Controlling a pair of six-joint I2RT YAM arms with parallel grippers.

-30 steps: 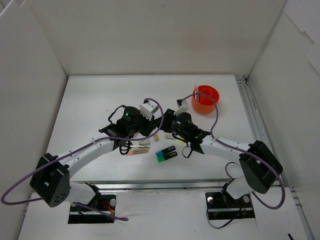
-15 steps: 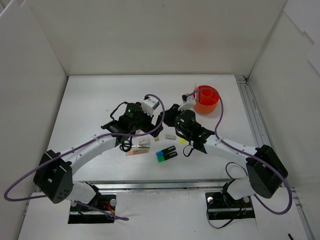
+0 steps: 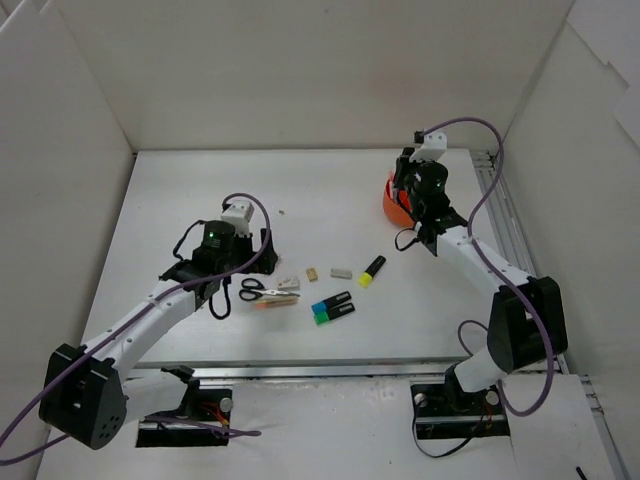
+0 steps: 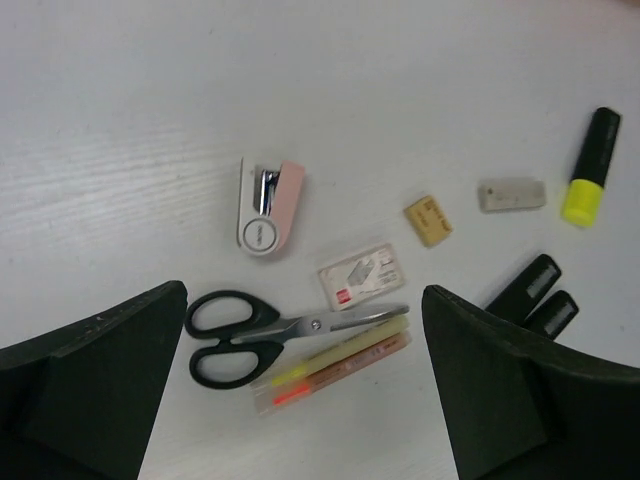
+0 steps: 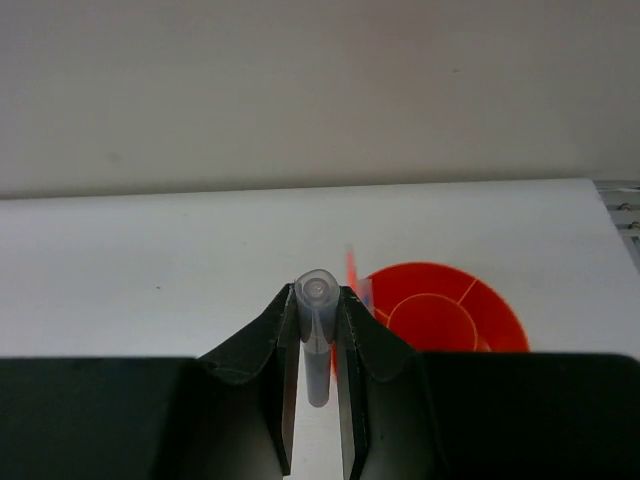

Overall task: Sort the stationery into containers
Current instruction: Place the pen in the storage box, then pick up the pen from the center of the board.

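Swung far right from the middle pile, my right gripper pinches a grey pen at the orange cup, probably ready to drop, while my left gripper hangs spread.

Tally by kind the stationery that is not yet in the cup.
Highlighters: 3
Thin pens on the table: 2
Grey pen in the right gripper: 1
Erasers: 2
Scissors: 1
Mini stapler: 1
Small white packet: 1
Total: 11
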